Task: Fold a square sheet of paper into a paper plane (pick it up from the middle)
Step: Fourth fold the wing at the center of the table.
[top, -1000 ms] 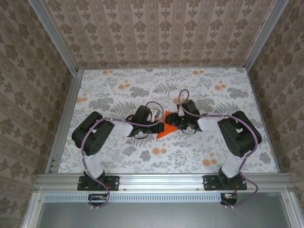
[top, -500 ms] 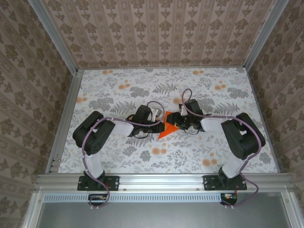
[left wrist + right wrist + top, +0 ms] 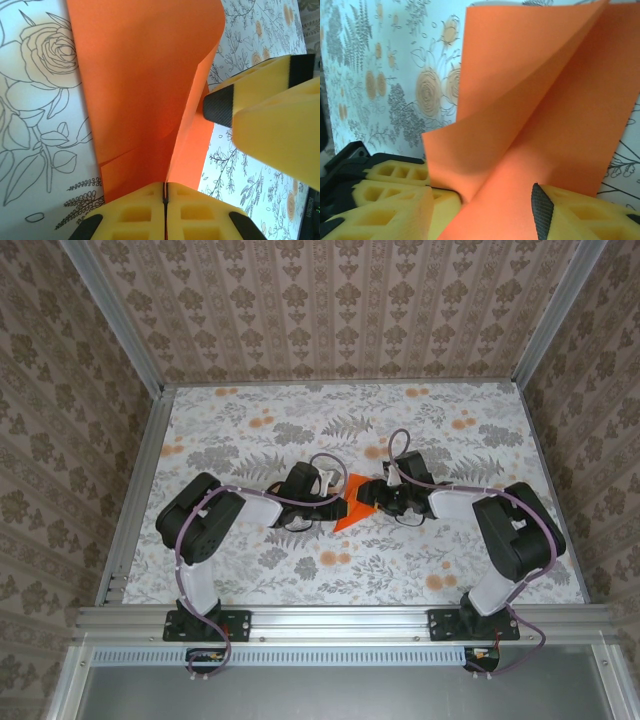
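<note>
The square sheet of paper (image 3: 352, 506), bright orange and creased into a pointed wedge, stands up off the floral table between both grippers. My left gripper (image 3: 337, 508) is shut on its centre fold; in the left wrist view the jaws (image 3: 165, 186) meet on the crease and the paper (image 3: 145, 75) fans out beyond them in two flaps. My right gripper (image 3: 371, 499) faces it from the right with its jaws apart. In the right wrist view the paper (image 3: 540, 85) runs between the right gripper's (image 3: 485, 210) spread fingers (image 3: 542, 212), not pinched.
The floral table cover (image 3: 250, 430) spreads all round the paper. Aluminium rails border it at the left (image 3: 135, 490) and front (image 3: 340, 618), and patterned walls (image 3: 330, 310) rise behind and beside it. The two arms meet mid-table.
The left jaws have closed fully on the paper's fold. The right arm has drawn slightly to the right, its gripper still at the paper's right side.
</note>
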Controlling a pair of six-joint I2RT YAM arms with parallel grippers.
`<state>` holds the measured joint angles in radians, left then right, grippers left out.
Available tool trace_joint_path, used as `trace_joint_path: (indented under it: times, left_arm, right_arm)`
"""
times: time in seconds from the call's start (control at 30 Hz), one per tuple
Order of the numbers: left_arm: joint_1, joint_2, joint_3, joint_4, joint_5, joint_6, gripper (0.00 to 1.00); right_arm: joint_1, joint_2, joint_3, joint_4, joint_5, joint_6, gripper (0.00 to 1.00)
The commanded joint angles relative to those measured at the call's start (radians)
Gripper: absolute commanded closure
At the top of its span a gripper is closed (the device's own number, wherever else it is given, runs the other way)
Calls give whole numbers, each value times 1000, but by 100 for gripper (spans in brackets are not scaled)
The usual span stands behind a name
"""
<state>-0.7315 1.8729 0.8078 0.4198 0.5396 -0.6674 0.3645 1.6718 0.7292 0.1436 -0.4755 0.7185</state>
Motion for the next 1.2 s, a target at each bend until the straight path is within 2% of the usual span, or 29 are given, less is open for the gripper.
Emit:
trace_joint_path:
  times: [0.0,0.37,0.77,1.17]
  left_arm:
    - [3,19,19,36,21,-27,94]
    - [3,38,1,83,25,-76,94]
    - [5,32,2,79,39,-71,86]
    - [6,60,60,70,30,-55,81]
  right_arm:
    - [0,34,46,-54,18,-34,46]
    - [4,86,88,-112,52,-42,46]
    - [22,130,139,-242,128,-57,45]
    - [31,130,126,-219,82,-58,45]
